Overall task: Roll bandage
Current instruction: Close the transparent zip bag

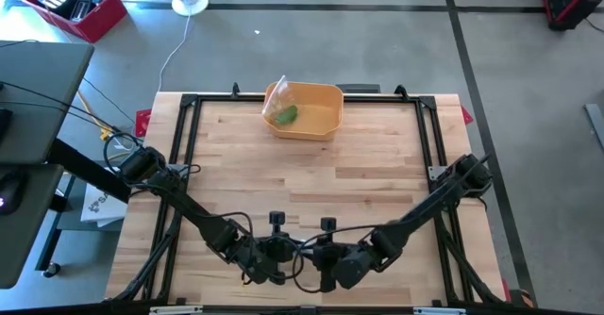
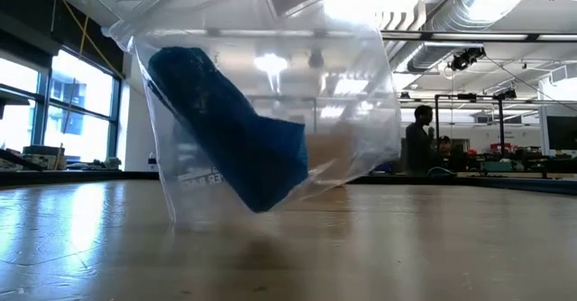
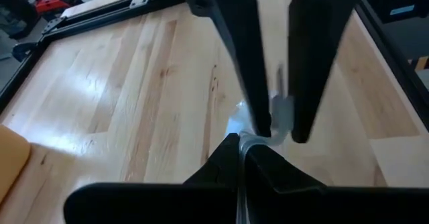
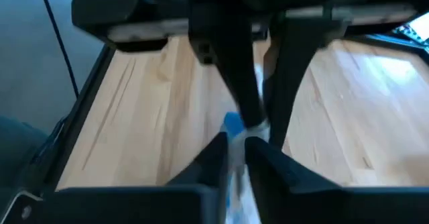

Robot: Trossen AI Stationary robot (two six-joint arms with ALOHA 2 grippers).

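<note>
A clear plastic bag (image 2: 270, 94) with a blue bandage (image 2: 234, 148) inside hangs in front of the low camera, near the middle of the table's near edge. My left gripper (image 1: 274, 258) and my right gripper (image 1: 326, 258) face each other there, the left shut on the bag's top, the right just opening. The bandage slants down inside the bag. Whether the bag's bottom (image 2: 189, 218) touches the table cannot be told. The high view hardly shows the bag under the grippers. My left gripper (image 3: 240, 143) pinches the bag's clear plastic top edge (image 3: 242, 125) between its two fingertips. The bag hangs below. How many layers it holds I cannot tell. My right gripper (image 4: 234, 142), just opening, has the bag's plastic (image 4: 234, 158) between its two fingertips, close against the left gripper's fingers (image 4: 234, 70). A bit of blue (image 4: 232, 123) shows just beyond the fingertips. The bag hangs below.
A yellow bin (image 1: 321, 96) stands at the table's far edge with a clear bag and something green (image 1: 285, 115) in it. Bare wooden tabletop (image 1: 311, 183) lies between the bin and the grippers. A black frame (image 1: 189, 126) runs round the table. A person (image 2: 419, 139) stands in the room behind.
</note>
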